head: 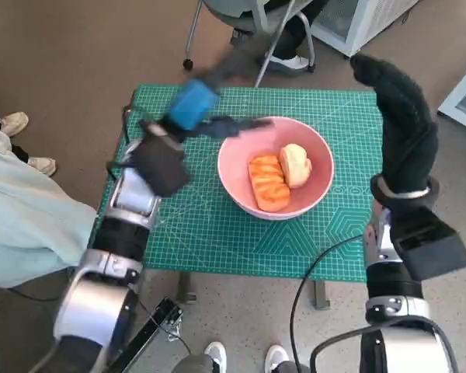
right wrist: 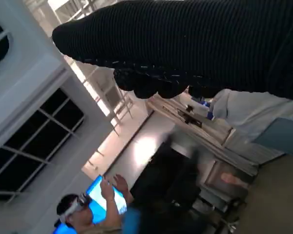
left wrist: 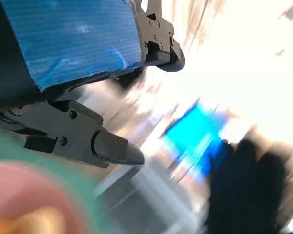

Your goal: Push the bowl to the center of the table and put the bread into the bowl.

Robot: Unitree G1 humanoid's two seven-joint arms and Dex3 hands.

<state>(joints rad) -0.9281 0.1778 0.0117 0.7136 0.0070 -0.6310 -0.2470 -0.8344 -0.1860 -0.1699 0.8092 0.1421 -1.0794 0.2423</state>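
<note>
1. The left hand (head: 193,105) hangs over the far left part of the table, its blue-taped back up and its black fingers (head: 245,124) reaching right to the bowl's far left rim; they are blurred, spread, and hold nothing. Whether they touch the rim I cannot tell.
2. The right hand (head: 396,101) in its black glove stands raised by the table's right edge, clear of the bowl, nothing in it; its fingers are curled in, as the right wrist view shows.
3. The pink bowl (head: 237,175) sits near the middle of the table, slightly to the right. In it lie two pieces of bread, touching side by side.
4. The orange, scored bread (head: 268,183) lies with its long axis running from the far side toward the robot; the paler roll (head: 296,164) sits to its right, higher against the wall.
5. The table bears a green cutting mat (head: 210,225) with a printed grid.
6. Round it is brown floor; chair legs (head: 260,47) stand beyond, and shoes (head: 15,123) show at left.
7. The right wrist view shows a person (right wrist: 83,212) in a headset with hands raised.
</note>
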